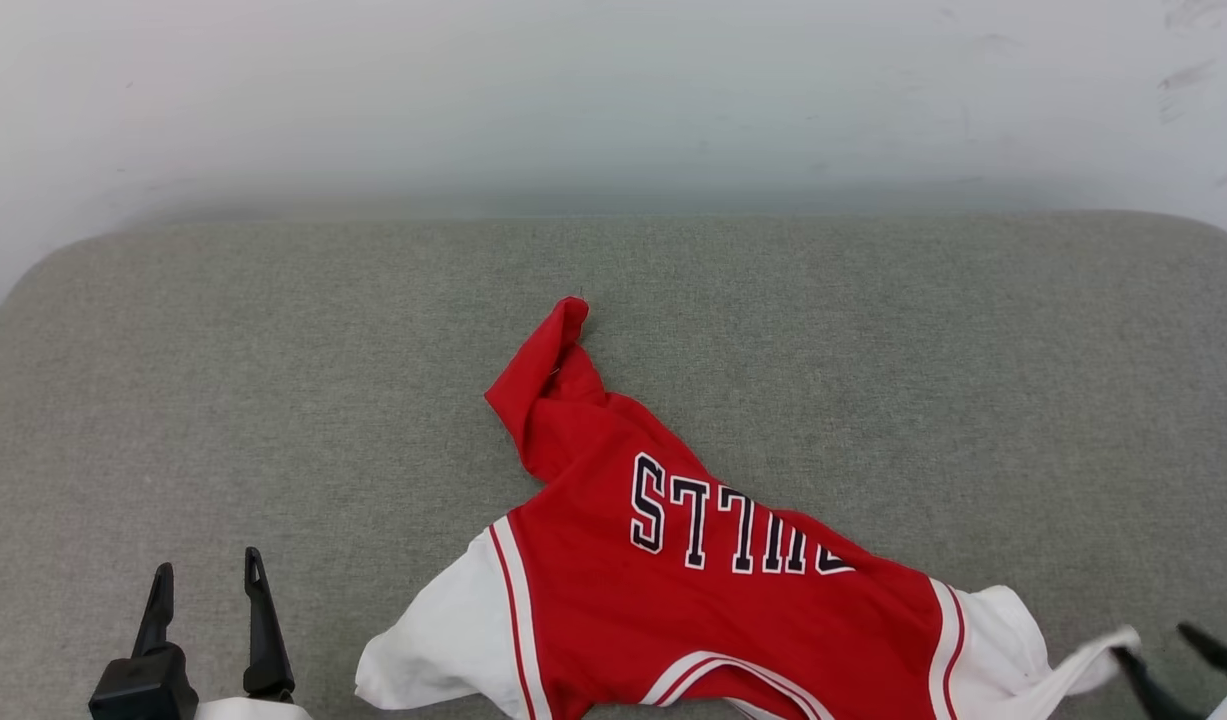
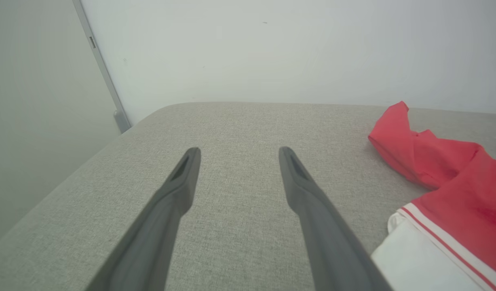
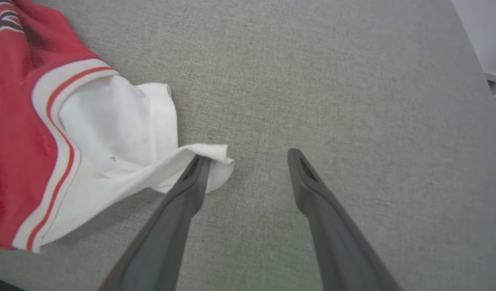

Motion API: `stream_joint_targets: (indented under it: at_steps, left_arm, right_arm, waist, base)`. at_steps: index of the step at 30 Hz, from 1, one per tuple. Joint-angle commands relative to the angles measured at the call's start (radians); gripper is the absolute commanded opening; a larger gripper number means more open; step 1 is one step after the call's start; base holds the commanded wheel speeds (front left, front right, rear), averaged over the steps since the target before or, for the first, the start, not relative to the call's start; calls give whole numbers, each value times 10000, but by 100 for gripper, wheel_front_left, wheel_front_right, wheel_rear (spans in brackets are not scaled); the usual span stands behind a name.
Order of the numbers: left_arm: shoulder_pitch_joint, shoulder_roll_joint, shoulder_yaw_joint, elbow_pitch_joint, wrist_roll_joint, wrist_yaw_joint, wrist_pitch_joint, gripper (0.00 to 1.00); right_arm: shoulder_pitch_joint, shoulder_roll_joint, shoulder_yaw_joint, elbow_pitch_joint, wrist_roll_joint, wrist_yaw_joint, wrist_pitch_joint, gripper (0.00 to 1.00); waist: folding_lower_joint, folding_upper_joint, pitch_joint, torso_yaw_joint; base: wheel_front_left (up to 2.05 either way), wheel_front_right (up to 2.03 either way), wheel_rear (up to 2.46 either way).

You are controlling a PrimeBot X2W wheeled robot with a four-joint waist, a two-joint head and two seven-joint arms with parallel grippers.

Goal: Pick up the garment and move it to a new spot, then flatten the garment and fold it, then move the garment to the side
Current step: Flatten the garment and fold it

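The garment (image 1: pixel 673 590), a red jersey with white sleeves and a black-and-white letter logo, lies rumpled on the grey cushioned surface (image 1: pixel 273 350), its red hem bunched toward the back. My left gripper (image 1: pixel 209 590) stands open at the lower left, apart from the near white sleeve (image 2: pixel 417 262). My right gripper (image 1: pixel 1158 640) is open at the lower right. In the right wrist view the right gripper (image 3: pixel 248 157) has its left fingertip (image 3: pixel 197 171) touching the tip of the other white sleeve (image 3: pixel 122 133), which drapes against it; the sleeve's tip reaches into the gap between the fingers.
A pale wall (image 1: pixel 613 90) runs behind the cushioned surface. The surface's rounded left edge (image 2: pixel 90 149) drops off beside a grey wall strip (image 2: pixel 104 72). Bare fabric stretches left, behind and right of the jersey.
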Motion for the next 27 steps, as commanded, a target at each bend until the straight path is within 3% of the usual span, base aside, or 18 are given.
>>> stream_joint_targets:
  at_steps: [1,8,13,16,22,23,24,27]
  left_arm:
    - [87,-43,31,7,77,-55,-22,100]
    - [56,-99,31,-207,236,-112,-22,100]
    - [-55,-134,-37,-299,310,-163,-22,100]
    - [-126,-160,-59,-392,342,-208,-22,100]
    - [-364,-219,-158,-441,387,-266,-22,100]
    - [-402,-233,-173,-449,391,-280,-22,100]
    - [-563,-268,-211,-482,408,-315,-22,100]
    - [-758,-316,-289,-482,436,-345,-22,100]
  right_arm:
    - [-137,27,-301,-225,-90,-19,-79,100]
    - [-416,-42,-1879,-2038,-781,-17,401,100]
    - [-816,-291,-1759,-3502,-796,-19,1506,100]
    - [-1197,-670,-1032,-4120,-469,-17,2485,100]
    - [-2209,-1662,1437,-4758,651,-19,4618,100]
    - [-2435,-1770,1807,-4788,781,-17,4849,100]
    - [-3259,-1881,2852,-4603,1045,-17,5296,100]
    - [-4121,-1871,3907,-4120,1286,-17,5603,100]
  waist:
    - [1,0,-27,-2]
    - [1,0,-95,77]
    - [1,0,-26,217]
    - [1,0,96,297]
    - [1,0,419,519]
    - [1,0,492,566]
    - [1,0,735,710]
    - [1,0,993,893]
  base:
    - [0,0,0]
    - [0,0,0]
    - [0,0,0]
    - [0,0,0]
    - [0,0,0]
    - [0,0,0]
    - [0,0,0]
    - [0,0,0]
